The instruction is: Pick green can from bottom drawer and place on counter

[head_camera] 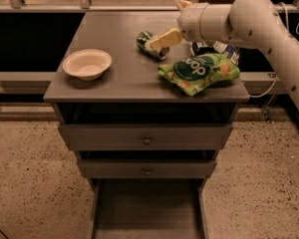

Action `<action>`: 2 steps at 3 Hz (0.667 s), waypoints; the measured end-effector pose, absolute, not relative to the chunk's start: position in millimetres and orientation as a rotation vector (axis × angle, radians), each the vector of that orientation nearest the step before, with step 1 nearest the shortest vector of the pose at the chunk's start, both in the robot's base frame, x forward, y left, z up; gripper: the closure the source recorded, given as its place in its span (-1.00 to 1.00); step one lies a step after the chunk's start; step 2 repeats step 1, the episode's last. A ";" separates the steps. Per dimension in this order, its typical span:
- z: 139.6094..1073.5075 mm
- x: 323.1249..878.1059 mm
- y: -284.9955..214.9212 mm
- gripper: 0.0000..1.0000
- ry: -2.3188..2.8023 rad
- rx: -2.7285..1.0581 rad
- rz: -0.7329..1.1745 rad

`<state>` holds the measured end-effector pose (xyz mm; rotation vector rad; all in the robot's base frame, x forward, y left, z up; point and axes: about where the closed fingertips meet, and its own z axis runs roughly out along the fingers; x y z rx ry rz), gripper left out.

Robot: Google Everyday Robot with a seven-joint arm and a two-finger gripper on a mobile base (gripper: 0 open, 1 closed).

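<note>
The green can [146,40], shiny and dented, lies on its side on the grey bench [114,31], in the upper middle of the frame and slanting down to the right. The tool [172,22] hangs just right of it, fingers spread, the lower one overlapping the can's right end. The bottom drawer [147,210], a plain grey box, stands pulled out at the bottom centre.

- we log a cream bowl [86,63] at the left, upright
- green snack bag [199,72] lies flat at front right, near the gripper [167,25]
- blue-white packet [223,49] behind it, partly hidden
- two knobbed drawers [114,137] shut
</note>
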<state>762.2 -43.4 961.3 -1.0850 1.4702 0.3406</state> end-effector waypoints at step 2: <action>961.3 762.2 -43.4 -1.00 1.470 -1.085 0.341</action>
